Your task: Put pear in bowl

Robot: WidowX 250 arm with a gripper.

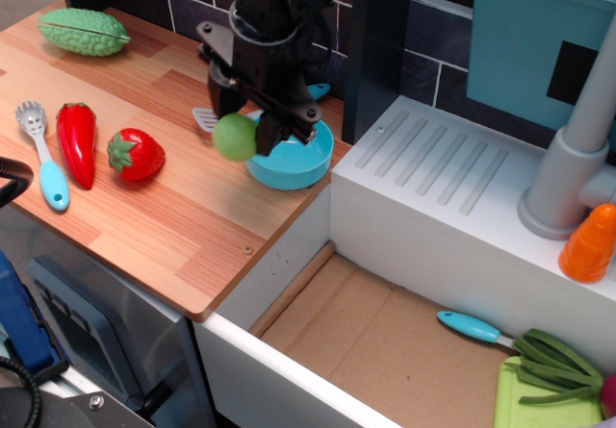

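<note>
The pear (234,137) is a smooth light-green roundish fruit. My black gripper (252,132) is shut on it and holds it in the air above the wooden counter, at the left rim of the bowl (294,162). The bowl is a shallow turquoise dish at the counter's right edge. The gripper body covers the bowl's far left part.
On the counter (144,216) lie a strawberry (136,154), a red pepper (76,140), a turquoise-handled utensil (43,163) and a bumpy green gourd (84,33). A spatula head (206,118) shows behind the gripper. A white sink unit (452,197) stands to the right.
</note>
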